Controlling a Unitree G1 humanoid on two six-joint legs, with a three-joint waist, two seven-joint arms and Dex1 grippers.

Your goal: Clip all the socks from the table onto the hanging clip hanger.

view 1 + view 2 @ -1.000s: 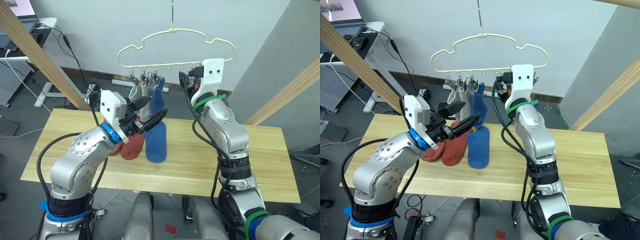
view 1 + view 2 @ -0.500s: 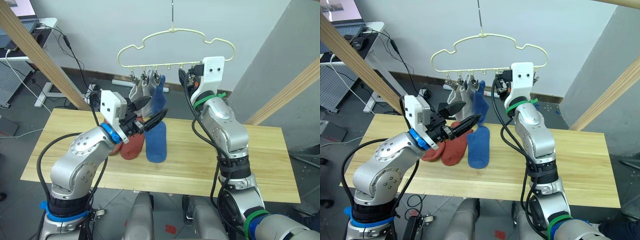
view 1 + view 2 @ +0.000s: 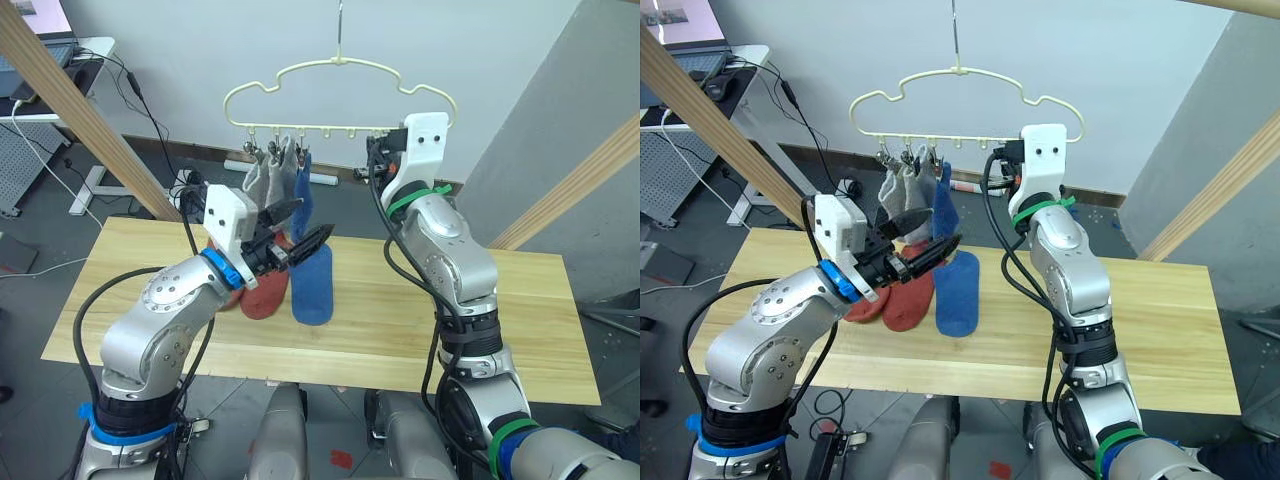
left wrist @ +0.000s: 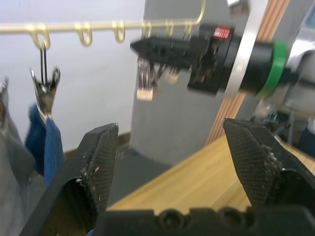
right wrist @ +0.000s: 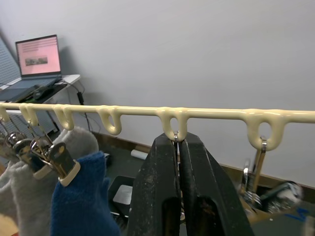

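1. Right gripper (image 5: 178, 196) is pinching a metal clip (image 5: 174, 136) on the clip hanger (image 3: 340, 66), fingers pressed together.
2. Left gripper (image 3: 295, 227) is hovering spread wide, empty, beside the hanging blue sock (image 3: 301, 196).
3. Another blue sock (image 3: 313, 285) is lying on the table (image 3: 520, 320).

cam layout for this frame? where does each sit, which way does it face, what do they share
Left eye, right eye: on the head, looking forward and down over both arms at the table, the clip hanger and the socks.
Left wrist: on the left arm, looking between the open left gripper fingers toward the hanger bar and the right gripper.
Right wrist: on the right arm, looking along the right gripper, shut on a clip under the bar.
Shared: both wrist views show the hanger bar and the hanging blue sock.
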